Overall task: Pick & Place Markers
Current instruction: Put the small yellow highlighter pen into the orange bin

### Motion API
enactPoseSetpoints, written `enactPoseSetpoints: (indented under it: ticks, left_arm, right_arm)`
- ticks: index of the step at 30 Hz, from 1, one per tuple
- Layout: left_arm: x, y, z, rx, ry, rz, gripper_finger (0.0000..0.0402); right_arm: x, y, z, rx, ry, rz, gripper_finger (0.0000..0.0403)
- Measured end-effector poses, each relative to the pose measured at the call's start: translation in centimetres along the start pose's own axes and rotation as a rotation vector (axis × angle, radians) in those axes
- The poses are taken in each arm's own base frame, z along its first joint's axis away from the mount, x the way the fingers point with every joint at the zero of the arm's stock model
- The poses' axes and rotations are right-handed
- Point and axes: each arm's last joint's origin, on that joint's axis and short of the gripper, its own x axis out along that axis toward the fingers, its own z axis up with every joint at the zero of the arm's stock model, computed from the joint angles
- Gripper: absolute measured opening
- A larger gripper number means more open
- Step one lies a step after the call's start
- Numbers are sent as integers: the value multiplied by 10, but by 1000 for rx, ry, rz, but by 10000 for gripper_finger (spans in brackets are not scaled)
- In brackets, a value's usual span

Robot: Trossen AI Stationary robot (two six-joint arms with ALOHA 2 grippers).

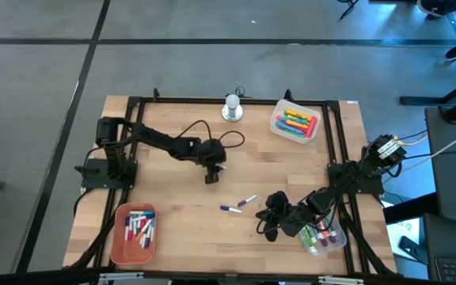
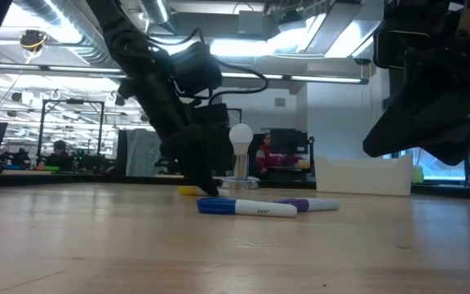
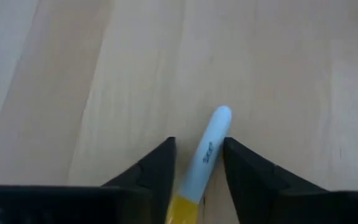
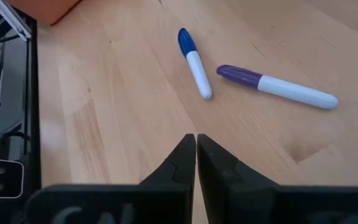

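Note:
A white-barrelled marker with a yellow cap (image 3: 213, 134) lies on the table at its middle. My left gripper (image 3: 199, 142) points down over it, open, with one finger on each side of the barrel near the cap; I cannot tell whether they touch it. In the low view the yellow cap (image 2: 188, 190) shows beside the left gripper (image 2: 206, 189). A blue-capped marker (image 4: 194, 59) and a purple-capped marker (image 4: 278, 86) lie flat ahead of my right gripper (image 4: 196, 138), which is shut and touches nothing. Both markers also show in the high view, blue-capped (image 1: 229, 209) and purple-capped (image 1: 246, 201).
An orange tray (image 1: 119, 237) of markers sits at the near left. A white tray (image 1: 277, 127) of coloured markers sits at the far right, and a clear tray (image 1: 340, 241) of markers at the near right. A white light bulb on a silver base stands at the far edge. Black cables loop behind the left arm.

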Motion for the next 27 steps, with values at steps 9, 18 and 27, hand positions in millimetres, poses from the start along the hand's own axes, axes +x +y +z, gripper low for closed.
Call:
enactPoseSetpoints:
  ticks: [9,18,27]
  left_arm:
    - [-2,2,-2,-157,7,56,27]
    - [-85,-52,-14,-129,99,170,41]
    - [-206,-136,-85,-302,203,-92,43]
  right_arm:
    - [0,-1,0,44,3,-6,18]
    - [2,-4,2,-1,6,-30,18]
    - [10,-13,12,4,40,-43,18]
